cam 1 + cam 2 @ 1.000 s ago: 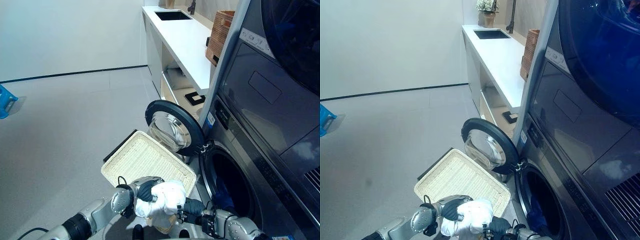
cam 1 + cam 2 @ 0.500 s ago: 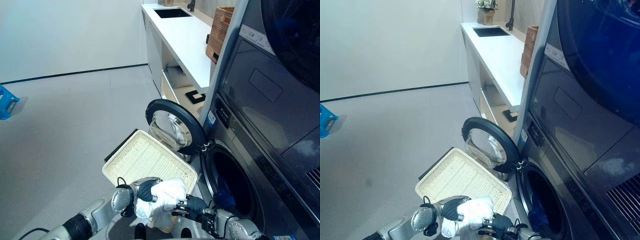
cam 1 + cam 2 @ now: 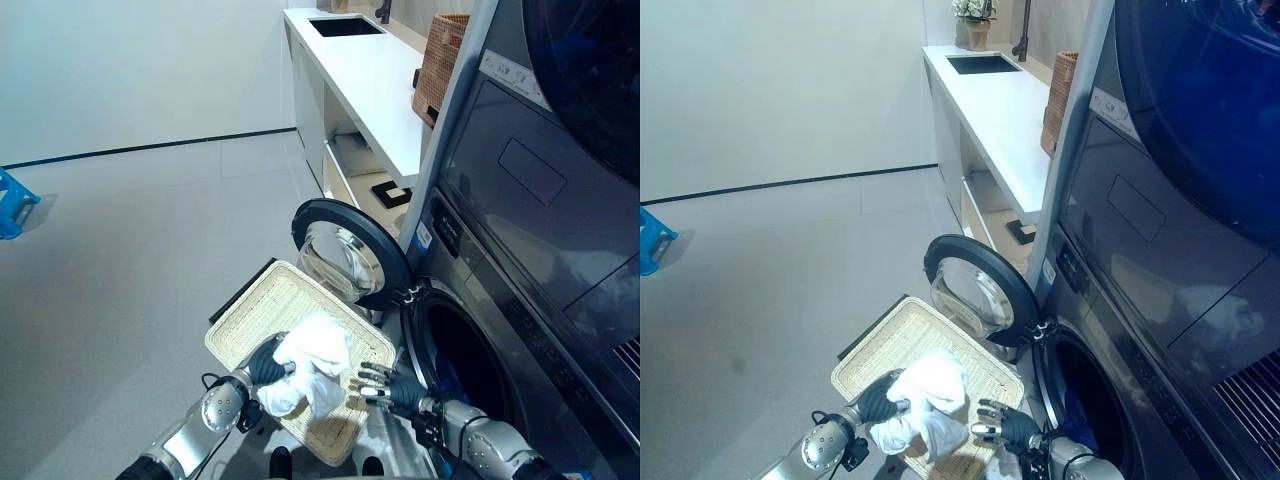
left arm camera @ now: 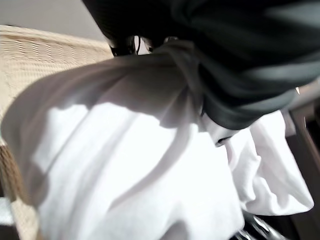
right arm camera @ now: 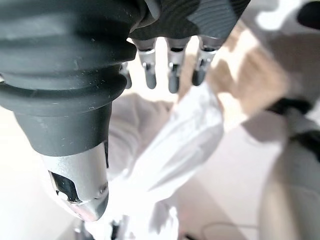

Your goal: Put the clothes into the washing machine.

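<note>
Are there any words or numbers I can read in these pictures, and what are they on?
None can be read.
Washing machine: a pale strip of print near the top and a small sticker by the door are too small to read.
Round door: no writing seen.
Wicker tray: no writing seen.
White cloth in the left robot hand: no writing seen.

A bunched white garment hangs crumpled in the left robot hand, above the woven basket. The grey washing machine stands with its round door swung open, something blue inside the drum.
</note>
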